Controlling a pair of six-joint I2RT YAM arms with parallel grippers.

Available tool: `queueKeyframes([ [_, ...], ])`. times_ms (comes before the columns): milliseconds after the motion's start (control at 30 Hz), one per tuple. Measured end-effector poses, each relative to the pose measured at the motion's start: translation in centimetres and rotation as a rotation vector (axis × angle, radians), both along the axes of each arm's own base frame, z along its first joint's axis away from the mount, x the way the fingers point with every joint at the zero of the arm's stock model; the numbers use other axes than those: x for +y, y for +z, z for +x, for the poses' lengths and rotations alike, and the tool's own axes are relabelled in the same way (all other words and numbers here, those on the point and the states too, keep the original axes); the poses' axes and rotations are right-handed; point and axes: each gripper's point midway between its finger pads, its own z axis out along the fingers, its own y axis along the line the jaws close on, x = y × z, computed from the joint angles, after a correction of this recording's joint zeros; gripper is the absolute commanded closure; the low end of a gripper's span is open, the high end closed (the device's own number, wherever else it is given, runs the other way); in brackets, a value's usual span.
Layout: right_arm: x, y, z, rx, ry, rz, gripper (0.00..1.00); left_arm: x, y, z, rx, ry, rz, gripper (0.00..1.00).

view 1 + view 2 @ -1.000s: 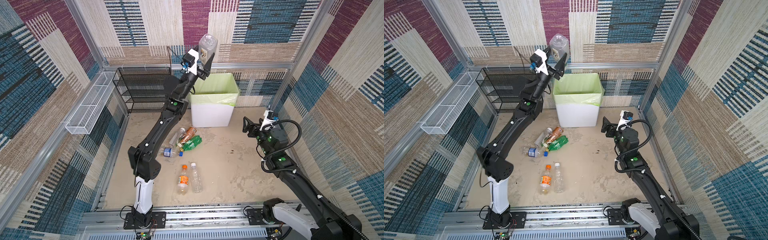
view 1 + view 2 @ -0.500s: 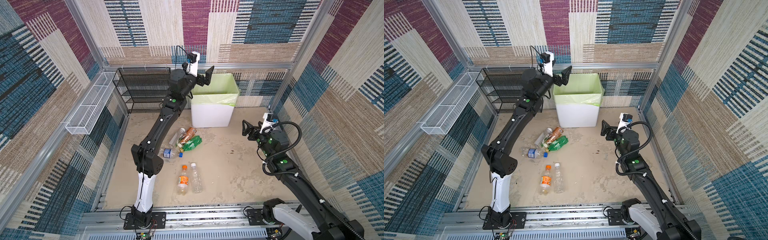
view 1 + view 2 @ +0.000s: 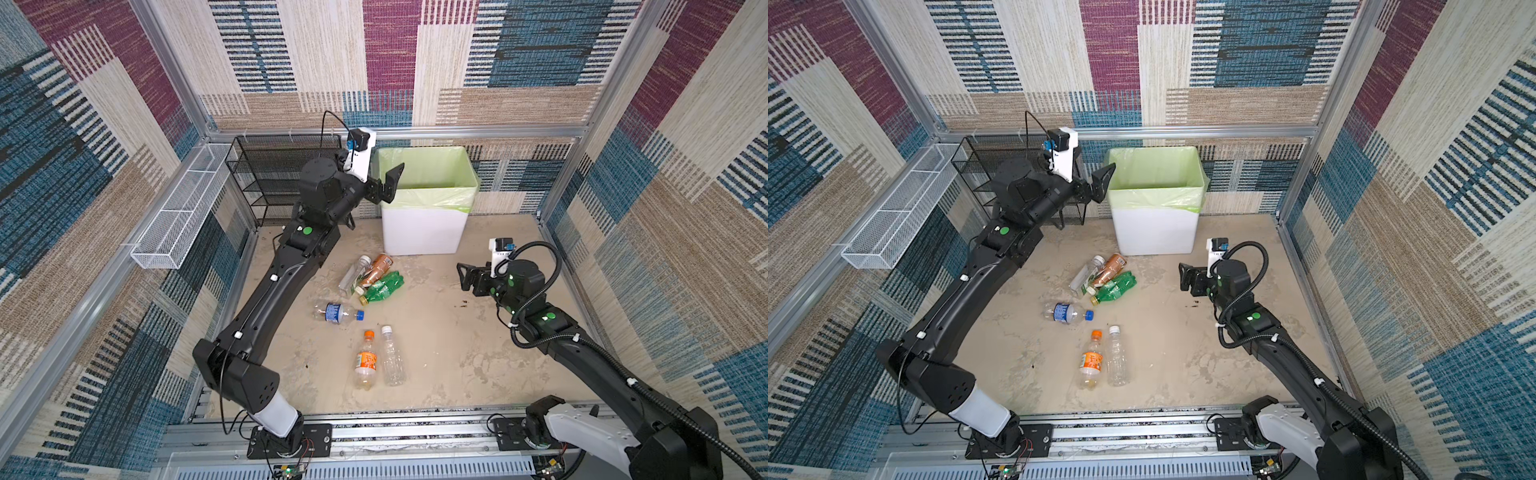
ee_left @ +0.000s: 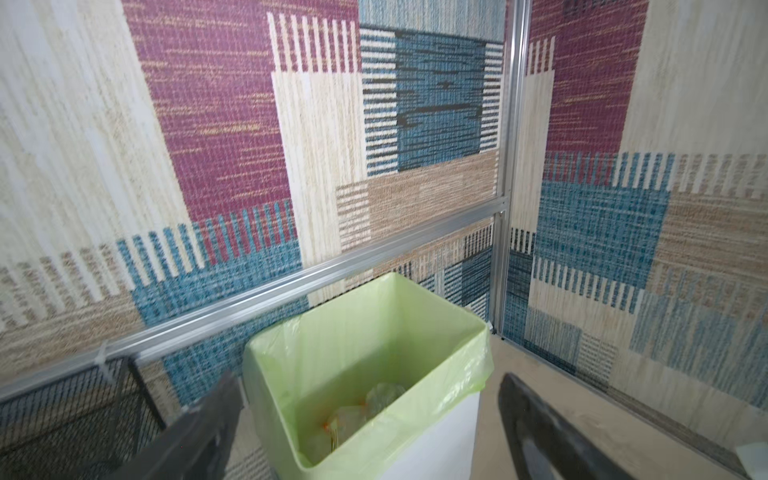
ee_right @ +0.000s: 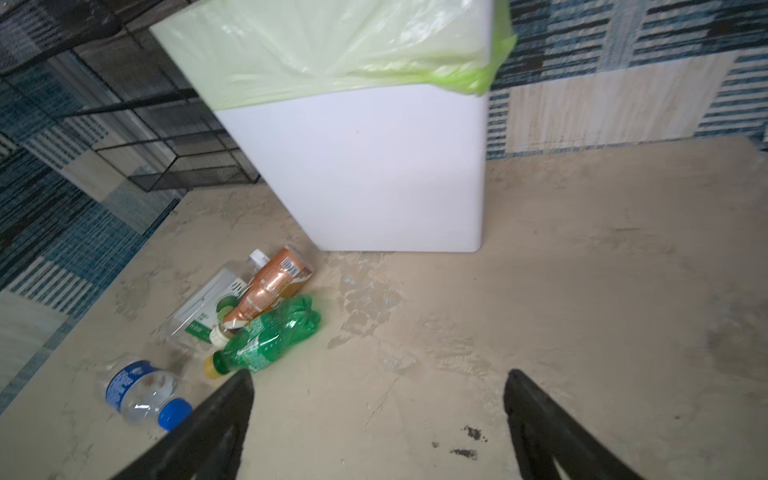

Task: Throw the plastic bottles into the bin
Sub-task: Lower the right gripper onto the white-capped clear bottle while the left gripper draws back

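The white bin (image 3: 424, 232) with its pale green bag stands at the back wall in both top views (image 3: 1152, 232). My left gripper (image 3: 387, 182) hangs open and empty just outside the bin's left rim. In the left wrist view the bin (image 4: 440, 386) lies below the open left gripper (image 4: 369, 380), with crumpled clear bottles (image 4: 376, 399) inside. Several plastic bottles lie on the floor: a green one (image 3: 382, 287), a brown one (image 3: 376, 268), a blue-labelled one (image 3: 338, 312) and an orange-labelled one (image 3: 365, 360). My right gripper (image 3: 464, 277) is open and empty, low, right of the green bottle (image 5: 270, 336).
A black mesh shelf rack (image 3: 274, 174) stands left of the bin, close behind my left arm. A long white wire basket (image 3: 178, 212) hangs on the left wall. A metal rail (image 3: 374, 432) runs along the front edge.
The clear bottle that my left gripper held above the bin is gone from it; the gripper opened, dropped lower and drew back to the bin's left rim. The right gripper shifted slightly.
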Motion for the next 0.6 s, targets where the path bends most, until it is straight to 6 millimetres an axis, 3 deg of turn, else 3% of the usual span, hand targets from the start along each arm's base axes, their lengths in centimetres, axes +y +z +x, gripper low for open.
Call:
queueKeyframes([
  [233,8.8,-6.7,-4.3,0.229,0.233,-0.086,0.06,8.2,-12.4,-1.5,0.324,0.166,0.094,0.05],
  [367,13.4,-9.0,-7.6,0.331,0.361,-0.119,0.06,12.7,-16.5,-3.5,0.435,0.265,0.110,0.05],
  [433,15.2,-10.3,-9.1,0.383,0.415,-0.141,0.06,14.0,-18.6,-4.6,0.484,0.292,0.115,0.05],
  [600,17.6,-13.4,-11.7,0.504,0.481,-0.208,0.07,16.0,-23.1,-5.8,0.583,0.330,0.098,0.07],
])
